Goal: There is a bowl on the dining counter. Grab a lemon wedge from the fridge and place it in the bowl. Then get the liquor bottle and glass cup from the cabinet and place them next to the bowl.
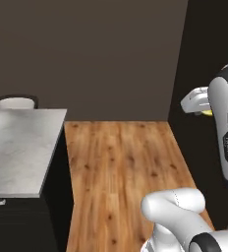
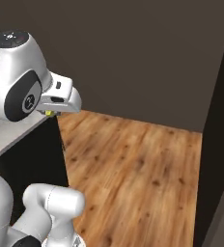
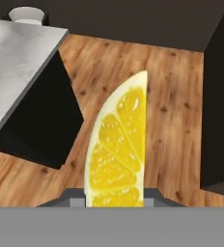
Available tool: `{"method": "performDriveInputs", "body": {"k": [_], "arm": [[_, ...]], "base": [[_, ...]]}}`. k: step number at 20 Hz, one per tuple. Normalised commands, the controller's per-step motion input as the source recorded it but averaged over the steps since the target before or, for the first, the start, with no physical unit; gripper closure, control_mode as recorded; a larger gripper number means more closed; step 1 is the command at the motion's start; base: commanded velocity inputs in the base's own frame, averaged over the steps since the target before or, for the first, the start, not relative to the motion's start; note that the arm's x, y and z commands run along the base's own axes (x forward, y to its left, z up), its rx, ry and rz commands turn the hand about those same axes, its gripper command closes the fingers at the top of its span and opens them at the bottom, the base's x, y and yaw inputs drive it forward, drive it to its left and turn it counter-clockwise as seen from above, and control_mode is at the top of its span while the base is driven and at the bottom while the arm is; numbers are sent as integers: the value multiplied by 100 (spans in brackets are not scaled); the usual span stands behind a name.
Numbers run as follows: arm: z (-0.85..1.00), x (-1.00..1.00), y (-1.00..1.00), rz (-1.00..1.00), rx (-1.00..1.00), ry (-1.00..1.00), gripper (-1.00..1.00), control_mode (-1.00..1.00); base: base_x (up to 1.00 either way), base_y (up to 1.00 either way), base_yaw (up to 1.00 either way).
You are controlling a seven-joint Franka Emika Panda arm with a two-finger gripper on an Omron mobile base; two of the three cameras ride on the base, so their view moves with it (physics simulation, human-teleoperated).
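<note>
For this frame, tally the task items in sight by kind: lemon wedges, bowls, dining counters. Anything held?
Lemon wedge: 1, held in the gripper
Bowl: 0
Dining counter: 1, marble top on a dark base
Total: 2

- Lemon wedge: moist, glistening yellow pulp; smooth pale rind.
- Dining counter: grey-white marble slab, smooth with a dull sheen, on a matt black base.
- Floor: knotted wood planks, satin finish.
- Wall: matt dark brown.
</note>
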Motion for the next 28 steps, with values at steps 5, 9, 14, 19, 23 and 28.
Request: {"method": "performDriveInputs", "body": {"k": [5, 9, 14, 19, 23, 28], "arm": [[0, 0, 0, 0, 0, 0, 100, 100], [0, 0, 0, 0, 0, 0, 100, 100], [0, 0, 0, 0, 0, 0, 100, 100], [0, 0, 0, 0, 0, 0, 100, 100], [0, 0, 0, 0, 0, 0, 100, 100], [0, 0, 0, 0, 0, 0, 100, 100]], "base": [[100, -28, 0], [100, -21, 1], [100, -30, 9], [100, -31, 25], [100, -24, 42], [100, -27, 46]]}}
